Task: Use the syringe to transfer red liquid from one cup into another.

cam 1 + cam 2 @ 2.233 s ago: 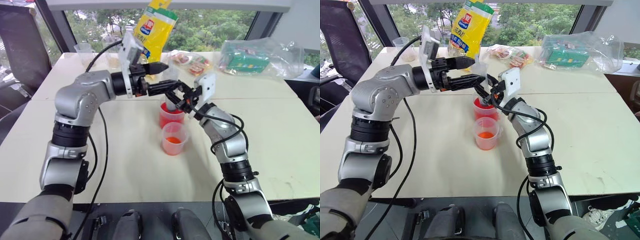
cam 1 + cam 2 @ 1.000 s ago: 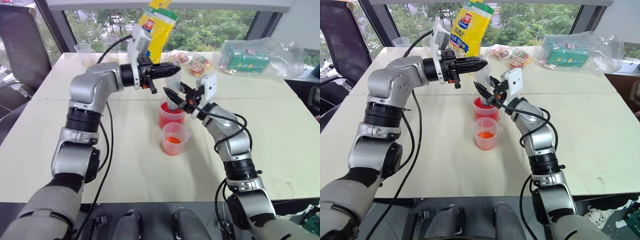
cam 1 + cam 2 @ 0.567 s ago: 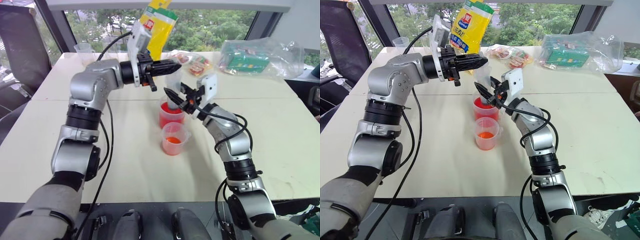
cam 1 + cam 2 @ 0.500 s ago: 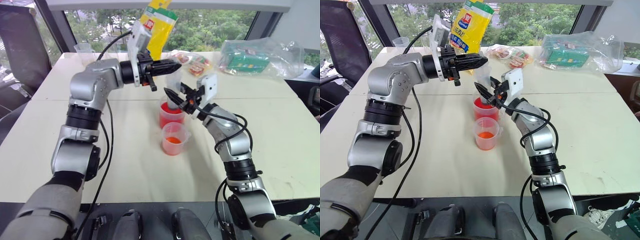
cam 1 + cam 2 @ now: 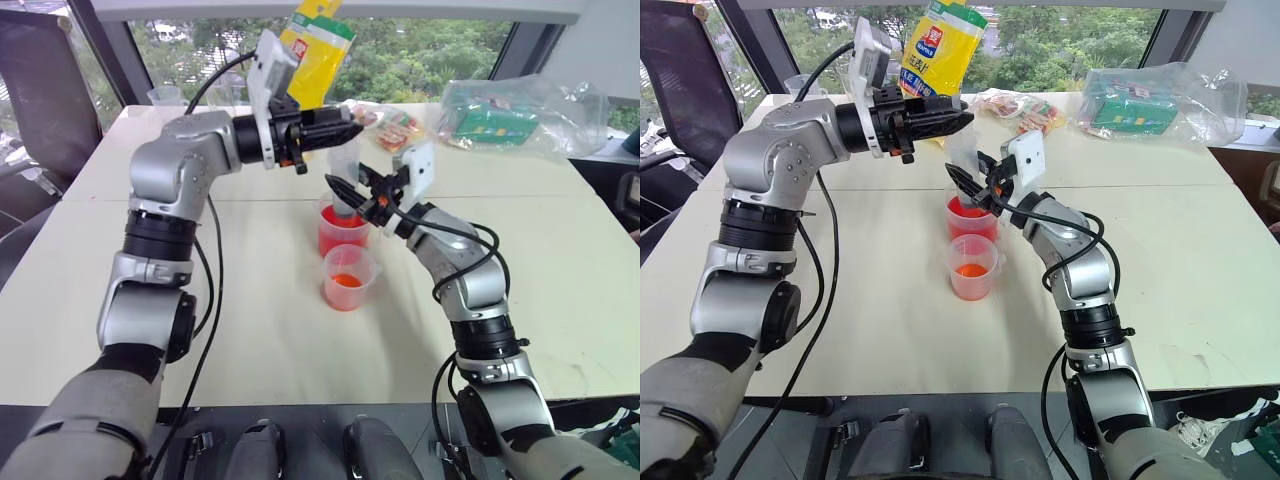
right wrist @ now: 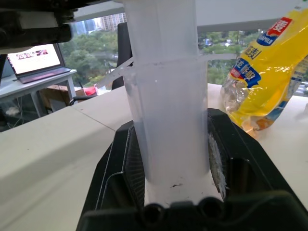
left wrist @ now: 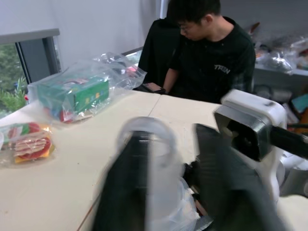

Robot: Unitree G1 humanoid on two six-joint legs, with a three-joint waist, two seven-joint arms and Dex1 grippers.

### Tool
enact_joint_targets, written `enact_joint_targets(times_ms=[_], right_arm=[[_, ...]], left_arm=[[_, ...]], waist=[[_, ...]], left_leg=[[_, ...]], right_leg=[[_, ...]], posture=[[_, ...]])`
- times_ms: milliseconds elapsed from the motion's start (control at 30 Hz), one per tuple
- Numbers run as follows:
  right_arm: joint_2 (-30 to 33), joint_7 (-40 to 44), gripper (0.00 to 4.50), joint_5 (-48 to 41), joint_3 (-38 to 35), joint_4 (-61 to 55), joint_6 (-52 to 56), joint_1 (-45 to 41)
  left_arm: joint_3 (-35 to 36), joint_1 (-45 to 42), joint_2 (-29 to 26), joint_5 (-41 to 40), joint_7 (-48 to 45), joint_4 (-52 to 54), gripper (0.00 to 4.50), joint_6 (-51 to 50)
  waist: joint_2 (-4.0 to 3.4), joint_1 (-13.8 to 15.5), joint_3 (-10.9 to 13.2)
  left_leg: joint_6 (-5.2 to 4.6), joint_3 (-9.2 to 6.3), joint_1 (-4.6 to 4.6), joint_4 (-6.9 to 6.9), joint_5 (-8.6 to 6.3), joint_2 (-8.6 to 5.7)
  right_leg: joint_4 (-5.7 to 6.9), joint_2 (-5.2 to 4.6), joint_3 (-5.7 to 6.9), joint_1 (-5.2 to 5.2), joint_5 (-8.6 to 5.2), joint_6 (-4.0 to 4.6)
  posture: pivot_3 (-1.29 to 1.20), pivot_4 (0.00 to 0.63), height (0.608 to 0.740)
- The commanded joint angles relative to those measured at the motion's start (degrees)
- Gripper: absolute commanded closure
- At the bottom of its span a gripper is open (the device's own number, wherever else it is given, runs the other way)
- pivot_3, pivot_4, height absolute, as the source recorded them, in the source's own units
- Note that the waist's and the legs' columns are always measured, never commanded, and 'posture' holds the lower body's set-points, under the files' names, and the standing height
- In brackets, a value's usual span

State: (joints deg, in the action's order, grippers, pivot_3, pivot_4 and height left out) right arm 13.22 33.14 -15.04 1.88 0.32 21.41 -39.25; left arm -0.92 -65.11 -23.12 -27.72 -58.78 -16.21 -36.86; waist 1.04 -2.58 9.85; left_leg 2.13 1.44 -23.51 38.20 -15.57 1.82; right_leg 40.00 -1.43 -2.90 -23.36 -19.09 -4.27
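I'm seeing a cluttered far edge of the table [image 5: 250, 330]: a yellow snack bag [image 5: 315, 55] standing upright behind the left gripper [image 5: 345, 128], a flat packet of red snacks [image 5: 385, 125] beside it, and a clear plastic bag holding a green box [image 5: 495, 120] further right. A couple of small clear cups [image 5: 170, 100] are sitting at the far left corner. A person in a black T-shirt [image 7: 211, 53] is sitting past the table's end, looking down.

The right gripper [image 5: 975, 185] is clamping the syringe [image 6: 166, 96] around its barrel, black fingers [image 6: 120, 159] pressing on both sides. The syringe is standing near upright, long axis running top to bottom with a slight tilt, lower end pointing down into the tall red cup [image 5: 343, 232]. Its top end is poking up between the left gripper's two fingers, which are standing apart on either side of the plunger top; I can't tell if they're touching it. The left gripper is pointing level, across toward the right arm.

The tall red cup is sitting mid-table, red liquid [image 5: 970, 222] filling it to just below the rim. The short cup [image 5: 348, 278] is just in front of it, nearly touching, with a shallow orange-red layer at the bottom.

Syringe barrel is frosted clear plastic, cylindrical, with a thin flange. Both cups are clear plastic, tapered. Table is matte off-white.
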Motion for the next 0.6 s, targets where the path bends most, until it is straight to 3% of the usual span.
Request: enact_joint_targets(times_ms=[33,100,433,600], right_arm=[[0.8,1.2,3.11,-1.5,0.3,-2.9,1.7,-1.7],[1.1,1.3,3.11,-2.0,-0.4,-3.3,2.5,-2.5],[3.7,1.3,3.11,-6.1,-4.1,-5.2,5.7,-7.2],[6.9,3.3,3.11,-15.7,-8.4,-11.7,14.7,-9.3]], left_arm=[[1.3,1.4,-2.6,-0.7,-0.7,5.1,0.98,0.0],[1.4,2.9,-4.1,-1.1,-1.5,6.8,0.06,-0.8],[5.9,8.9,-13.8,-5.5,-2.9,13.1,0.06,-6.6],[7.7,9.2,-17.1,-6.8,-2.1,13.8,0.06,-8.2]], waist=[[0.0,0.1,0.0],[0.0,0.1,0.0],[0.0,0.1,0.0],[0.0,0.3,0.0]], left_leg=[[0.0,0.0,0.0,0.0,0.0,0.0],[0.0,-0.01,0.0,0.0,0.0,0.0],[-0.01,-0.01,-0.01,0.0,0.0,0.0],[-0.02,-0.02,-0.02,0.0,-0.01,-0.01]], right_leg=[[0.0,0.0,0.0,0.0,0.0,0.0],[0.0,0.0,0.0,0.0,0.0,0.0],[0.0,-0.02,0.01,-0.01,0.0,0.0],[-0.02,-0.05,0.02,0.01,0.0,0.0]], posture=[[0.0,0.15,0.74],[0.0,0.15,0.74],[0.0,0.15,0.74],[0.0,0.15,0.74]])
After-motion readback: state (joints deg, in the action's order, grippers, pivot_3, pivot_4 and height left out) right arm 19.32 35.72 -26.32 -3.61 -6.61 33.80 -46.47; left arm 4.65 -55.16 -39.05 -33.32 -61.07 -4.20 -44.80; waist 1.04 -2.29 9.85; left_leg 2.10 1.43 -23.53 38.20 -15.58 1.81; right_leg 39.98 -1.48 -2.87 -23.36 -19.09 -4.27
